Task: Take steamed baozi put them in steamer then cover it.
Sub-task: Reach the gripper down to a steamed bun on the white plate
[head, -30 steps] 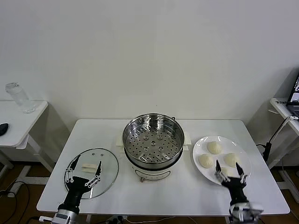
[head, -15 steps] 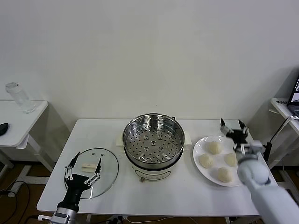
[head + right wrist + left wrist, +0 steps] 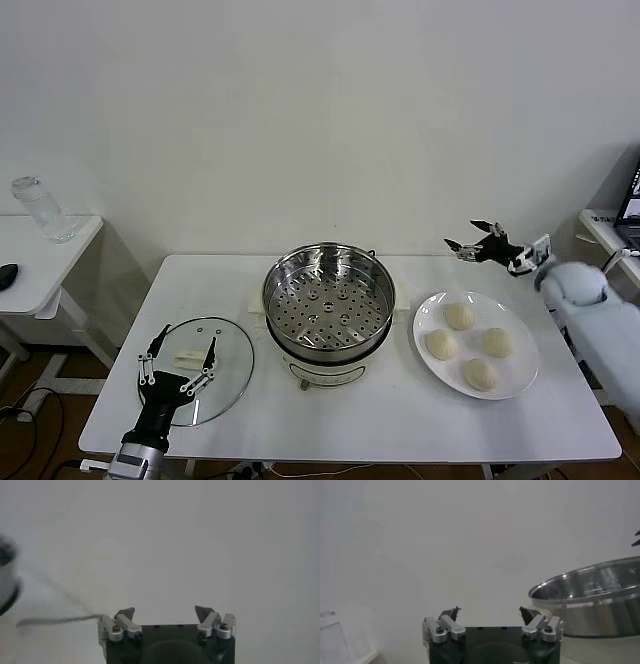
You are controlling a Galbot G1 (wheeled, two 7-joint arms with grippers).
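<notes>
Several cream-white baozi (image 3: 459, 316) lie on a white plate (image 3: 516, 379) at the table's right. The steel steamer (image 3: 328, 300) stands mid-table, its perforated tray bare; its rim shows in the left wrist view (image 3: 590, 600). The glass cover (image 3: 225, 352) with its white handle lies flat at the left. My right gripper (image 3: 474, 242) is open and empty, raised above the table's far right, behind the plate, pointing toward the steamer. My left gripper (image 3: 178, 362) is open and empty, raised at the front left, over the cover's near edge. Both wrist views show open fingers (image 3: 449, 615) (image 3: 125, 615) holding nothing.
A white side table (image 3: 40, 260) at the left carries a clear jar (image 3: 40, 208) and a dark object (image 3: 6, 273). Another white table (image 3: 605, 225) stands at the far right, with a cable (image 3: 590, 290) hanging beside the main table (image 3: 400, 420).
My right arm has swung up from the table's front right edge, over the plate, to a raised pose behind it. My left gripper has barely moved.
</notes>
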